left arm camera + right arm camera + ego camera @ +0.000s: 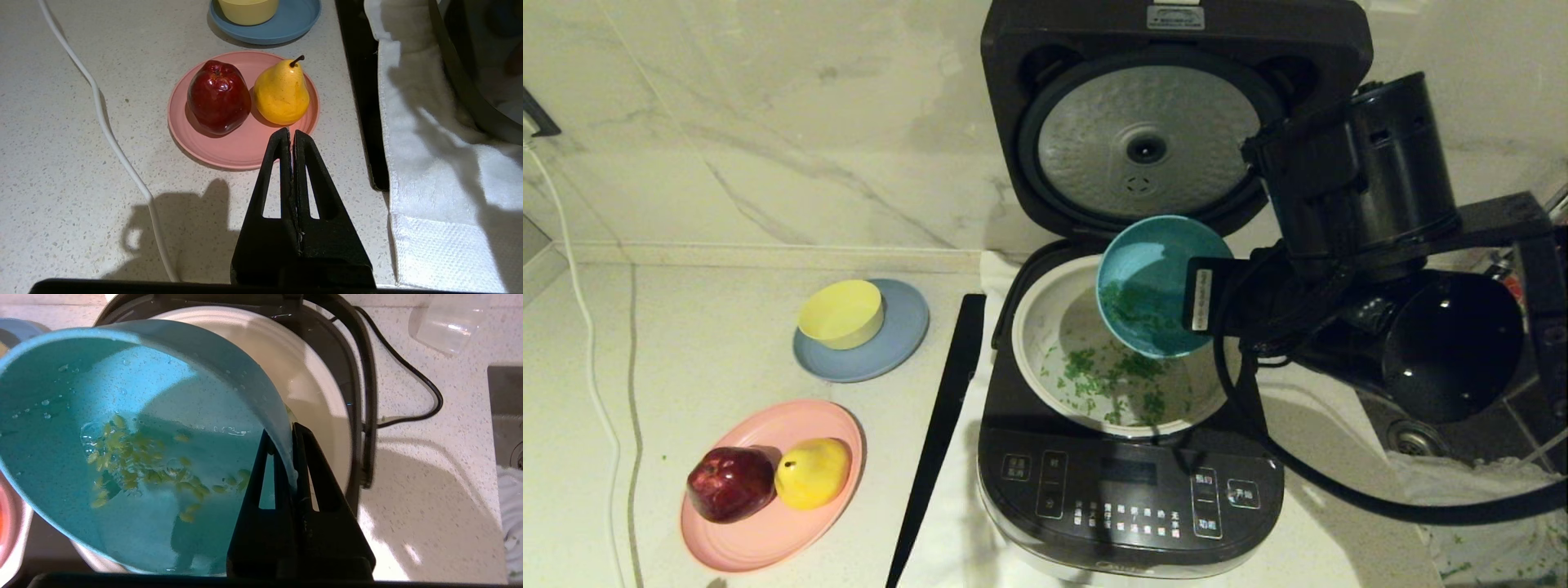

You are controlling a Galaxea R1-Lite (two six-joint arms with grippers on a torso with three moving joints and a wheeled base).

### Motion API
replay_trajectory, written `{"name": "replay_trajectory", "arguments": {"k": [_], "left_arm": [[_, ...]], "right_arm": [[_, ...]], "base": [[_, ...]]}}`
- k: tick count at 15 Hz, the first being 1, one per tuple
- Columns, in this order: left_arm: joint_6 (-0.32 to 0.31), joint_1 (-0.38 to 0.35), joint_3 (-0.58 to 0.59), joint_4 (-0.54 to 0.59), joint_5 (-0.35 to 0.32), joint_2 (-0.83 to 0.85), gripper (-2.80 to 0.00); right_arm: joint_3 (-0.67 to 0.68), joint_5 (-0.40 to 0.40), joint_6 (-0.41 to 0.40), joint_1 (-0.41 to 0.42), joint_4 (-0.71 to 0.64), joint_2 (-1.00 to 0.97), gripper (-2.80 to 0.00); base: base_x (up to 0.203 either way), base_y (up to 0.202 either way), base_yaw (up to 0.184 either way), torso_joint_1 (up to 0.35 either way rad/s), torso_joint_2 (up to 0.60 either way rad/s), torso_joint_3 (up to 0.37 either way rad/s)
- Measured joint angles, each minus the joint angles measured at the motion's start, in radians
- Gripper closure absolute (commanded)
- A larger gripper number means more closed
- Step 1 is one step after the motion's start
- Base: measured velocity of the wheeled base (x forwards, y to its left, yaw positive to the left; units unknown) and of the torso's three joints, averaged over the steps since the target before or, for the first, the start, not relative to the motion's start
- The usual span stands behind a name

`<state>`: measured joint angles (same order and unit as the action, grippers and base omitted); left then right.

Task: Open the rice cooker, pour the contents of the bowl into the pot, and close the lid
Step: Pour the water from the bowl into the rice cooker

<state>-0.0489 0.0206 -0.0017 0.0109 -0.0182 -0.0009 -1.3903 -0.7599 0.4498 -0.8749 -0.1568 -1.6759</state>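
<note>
Lid (1152,122) stood open. Right gripper (293,457) clamped the tilted bowl (1164,282) over the pot (1045,322); contents (1107,380) partly poured, some clinging inside. Closing remained; left gripper (291,134) idle, fingers together.

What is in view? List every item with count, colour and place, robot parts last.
rice cooker: 1, dark grey, centre of counter on a white towel
lid: 1, dark with silver inner plate, raised open
pot: 1, cream, inside cooker
bowl: 1, teal, tilted over pot
contents: green bits, partly in pot, some stuck in bowl
yellow bowl: 1, on blue plate
pink plate: 1, holding red apple and yellow pear
white cable: 1, far left
right gripper: shut on bowl's rim
left gripper: shut, parked near pink plate
</note>
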Motion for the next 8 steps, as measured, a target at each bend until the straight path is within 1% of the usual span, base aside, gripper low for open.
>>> {"name": "replay_trajectory", "arguments": {"k": [2, 4, 8], "left_arm": [[0.0, 0.0, 0.0, 0.0, 0.0, 0.0, 0.0], [0.0, 0.0, 0.0, 0.0, 0.0, 0.0, 0.0], [0.0, 0.0, 0.0, 0.0, 0.0, 0.0, 0.0]], "right_arm": [[0.069, -0.019, -0.03, -0.011, 0.131, -0.011, 0.0], [0.16, -0.023, -0.07, -0.018, 0.297, -0.017, 0.0], [0.348, -0.025, -0.178, -0.025, 0.719, -0.042, 0.0]], "base": [[0.0, 0.0, 0.0, 0.0, 0.0, 0.0], [0.0, 0.0, 0.0, 0.0, 0.0, 0.0], [0.0, 0.0, 0.0, 0.0, 0.0, 0.0]]}}
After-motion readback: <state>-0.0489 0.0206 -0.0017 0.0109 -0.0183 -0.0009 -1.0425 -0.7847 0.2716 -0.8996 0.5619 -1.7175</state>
